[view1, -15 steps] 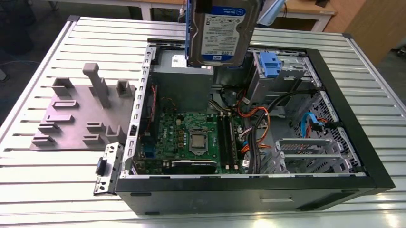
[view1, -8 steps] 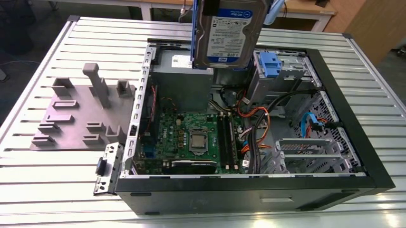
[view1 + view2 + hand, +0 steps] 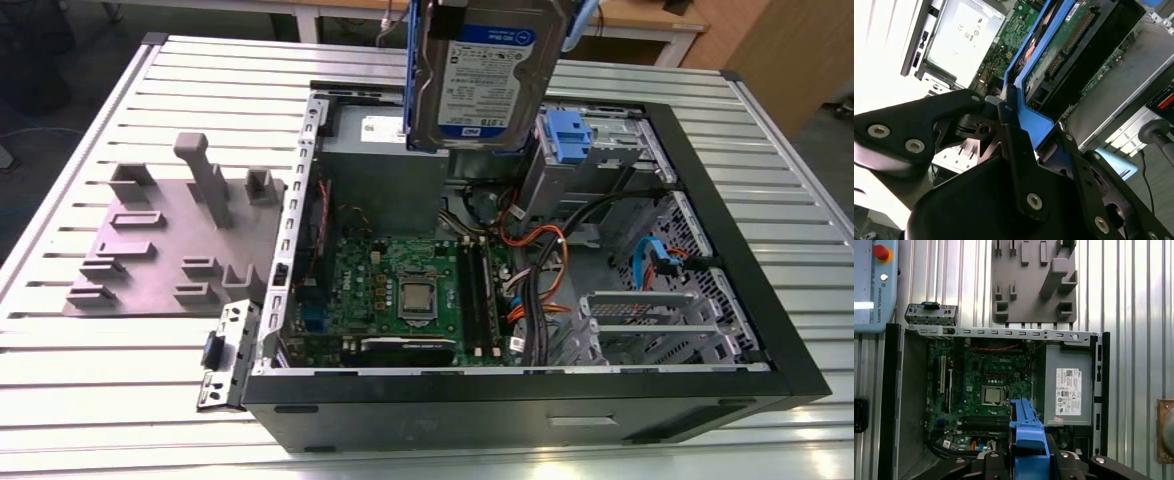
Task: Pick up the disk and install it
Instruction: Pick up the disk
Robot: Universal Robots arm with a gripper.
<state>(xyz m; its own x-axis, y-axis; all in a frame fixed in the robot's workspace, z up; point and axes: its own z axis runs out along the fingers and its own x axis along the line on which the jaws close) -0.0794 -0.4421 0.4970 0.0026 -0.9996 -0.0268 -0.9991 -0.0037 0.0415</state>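
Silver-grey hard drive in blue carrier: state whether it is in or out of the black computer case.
Out: the gripper holds the disk upright above the open case.

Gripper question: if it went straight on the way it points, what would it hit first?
The gripper holds the disk, which would likely land first inside the computer case, about where the motherboard meets the power supply; depth is unclear.

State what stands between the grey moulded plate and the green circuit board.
A slotted metal wall stands between them, shown in the exterior view.
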